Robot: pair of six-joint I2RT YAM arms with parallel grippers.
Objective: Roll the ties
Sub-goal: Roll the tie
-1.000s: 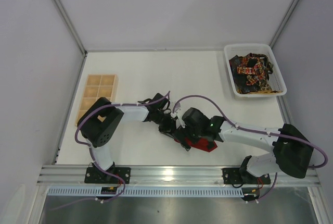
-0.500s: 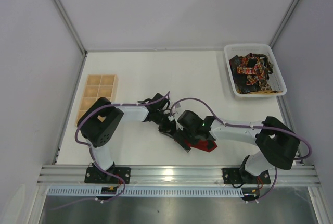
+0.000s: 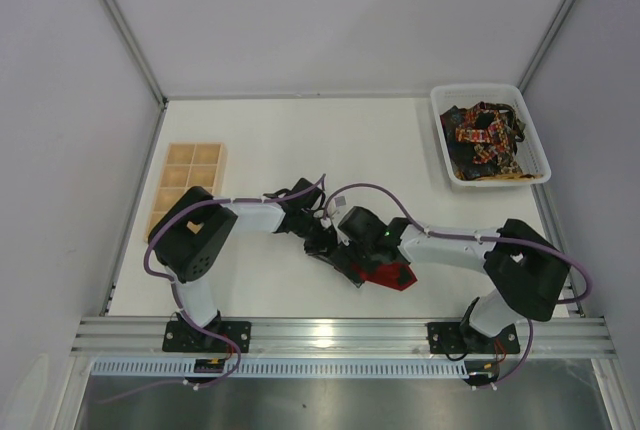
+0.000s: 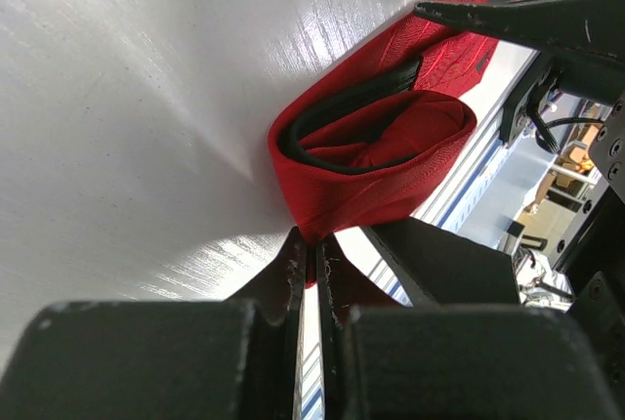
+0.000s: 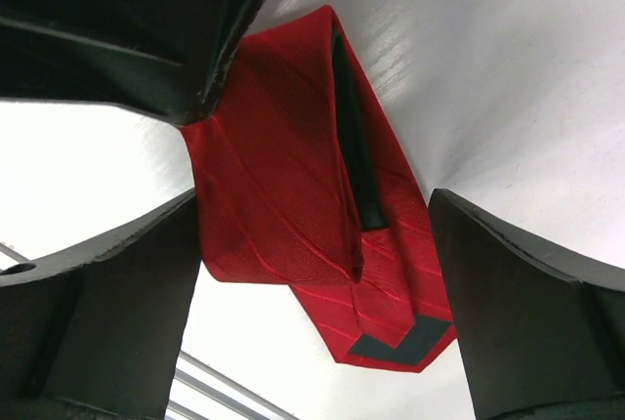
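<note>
Glimpsed only a corner of the red tie from above, rest under the right pincer; couldn't count the tangled dark ties.

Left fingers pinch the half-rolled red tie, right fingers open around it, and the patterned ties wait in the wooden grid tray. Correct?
Wrong on one point: the top external view shows the patterned ties in the white bin at far right, not the wooden grid tray. The left fingers do pinch the red tie; the right fingers are open around it.
</note>
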